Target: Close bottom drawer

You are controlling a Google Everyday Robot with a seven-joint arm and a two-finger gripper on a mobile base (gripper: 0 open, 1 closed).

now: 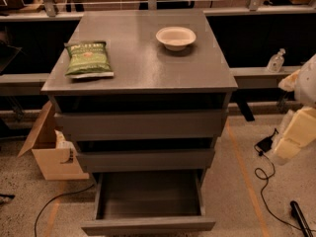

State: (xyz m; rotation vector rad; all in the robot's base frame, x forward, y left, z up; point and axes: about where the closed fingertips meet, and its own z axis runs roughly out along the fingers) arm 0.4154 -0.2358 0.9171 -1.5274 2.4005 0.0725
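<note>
I am taking the grey cabinet (143,68) as my landmark and reading across from its left. A cardboard box (47,152) is sitting on the floor beside it, and a green chip bag (88,59) is lying on its top toward the left edge. At the cabinet's foot the bottom drawer (148,201) is standing pulled well out, so I am judging the closing as not yet begun, with the whole push inward left to do. A white bowl (176,37) is resting on the top toward the right. Off the cabinet's right side the gripper (292,135) is hanging well apart from the drawer, touching nothing I can see. It is released, not clenched.
</note>
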